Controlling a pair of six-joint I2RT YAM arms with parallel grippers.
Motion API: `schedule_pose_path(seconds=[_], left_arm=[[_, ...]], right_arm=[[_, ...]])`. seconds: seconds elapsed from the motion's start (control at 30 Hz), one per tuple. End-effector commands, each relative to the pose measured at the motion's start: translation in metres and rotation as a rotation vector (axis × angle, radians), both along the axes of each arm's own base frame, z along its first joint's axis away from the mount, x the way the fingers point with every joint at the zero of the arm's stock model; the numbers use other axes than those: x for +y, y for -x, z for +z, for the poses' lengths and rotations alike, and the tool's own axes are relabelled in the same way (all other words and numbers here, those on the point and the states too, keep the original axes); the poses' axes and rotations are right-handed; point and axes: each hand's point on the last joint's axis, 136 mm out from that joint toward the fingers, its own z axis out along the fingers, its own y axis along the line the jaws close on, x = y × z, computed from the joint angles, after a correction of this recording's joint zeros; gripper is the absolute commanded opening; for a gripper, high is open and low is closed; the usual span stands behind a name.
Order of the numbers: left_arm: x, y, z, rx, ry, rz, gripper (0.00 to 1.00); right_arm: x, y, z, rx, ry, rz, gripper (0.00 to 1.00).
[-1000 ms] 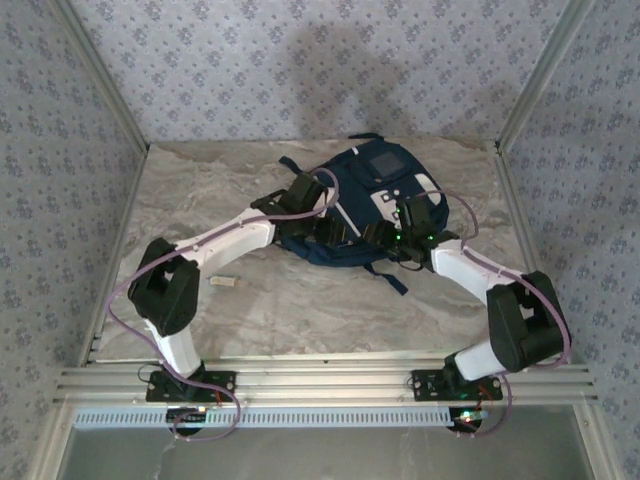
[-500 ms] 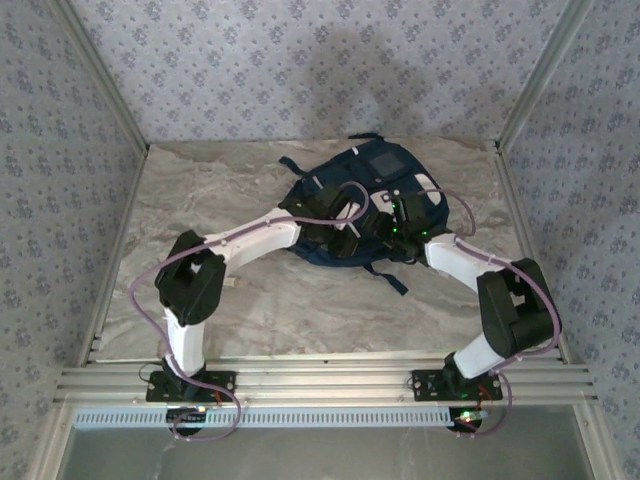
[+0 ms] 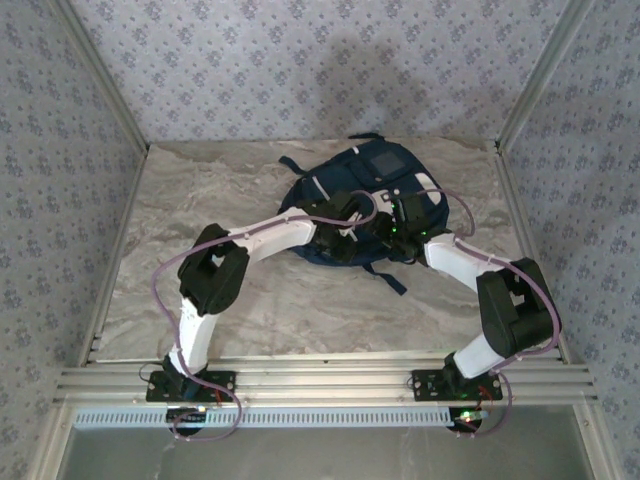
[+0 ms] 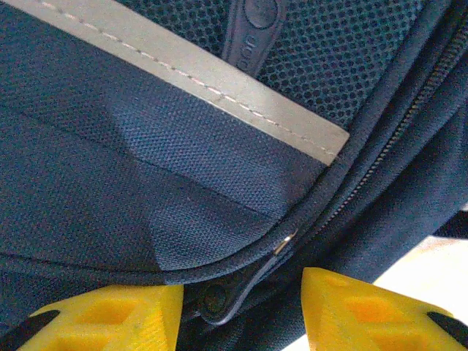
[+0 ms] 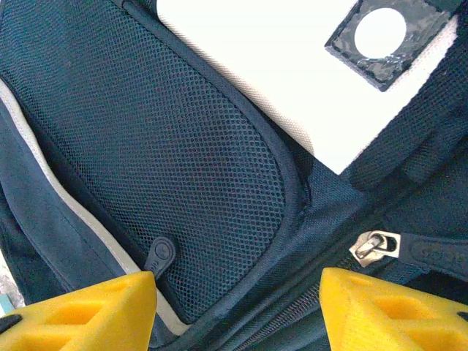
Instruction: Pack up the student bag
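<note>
The student bag (image 3: pixel 378 172), navy with white trim and a grey front panel, lies flat at the back middle of the table. Both grippers are down on its near half. My left gripper (image 3: pixel 350 228) (image 4: pixel 241 311) is open, its yellow fingers (image 4: pixel 110 314) either side of a dark rubber zip pull (image 4: pixel 223 300) just below the metal slider (image 4: pixel 284 243); neither finger touches the pull. My right gripper (image 3: pixel 388 232) (image 5: pixel 238 311) is also open over the mesh pocket (image 5: pixel 183 168), with a small rubber pull (image 5: pixel 159 256) by its left finger and a metal zip slider (image 5: pixel 373 245) near its right one.
The marble table (image 3: pixel 200 190) is boxed in by patterned walls and aluminium posts (image 3: pixel 100 80). A dark strap (image 3: pixel 392 278) trails from the bag toward the near side. The left arm's elbow (image 3: pixel 215 280) hangs over the table's left middle.
My left arm has shifted slightly right over the bag. The right gripper stayed about where it was. The small white object on the table is now hidden under the left elbow.
</note>
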Motion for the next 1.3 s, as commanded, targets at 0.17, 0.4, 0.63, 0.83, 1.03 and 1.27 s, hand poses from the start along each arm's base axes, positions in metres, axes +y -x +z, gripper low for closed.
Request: schedule_pose_path(seconds=[0.17,0.4,0.63,0.83,1.03,1.27], left_arm=[[-0.002,-0.011,0.002,-0.009,0.007,0.06,0.41],[-0.019,-0.024,0.003,0.028,0.093,0.07,0.17],[-0.023,-0.024,0.009,0.032,0.116,0.046,0.04],[-0.025,-0.016,0.023,0.041,0.166,0.026,0.0],[-0.034,-0.002,0.045,0.095,0.279,-0.005,0.0],[-0.033,0.01,0.074,0.112,0.366,-0.029,0.0]], right_arm=[[0.003,-0.009,0.011,-0.032,-0.002,-0.016,0.62],[0.001,-0.006,0.012,-0.036,0.009,-0.011,0.62],[-0.008,-0.001,0.002,-0.019,0.033,-0.052,0.64],[-0.008,-0.012,-0.002,-0.034,0.015,-0.094,0.65],[0.007,-0.028,-0.008,-0.022,-0.047,-0.106,0.66],[0.01,-0.036,-0.031,-0.013,-0.014,-0.142,0.42]])
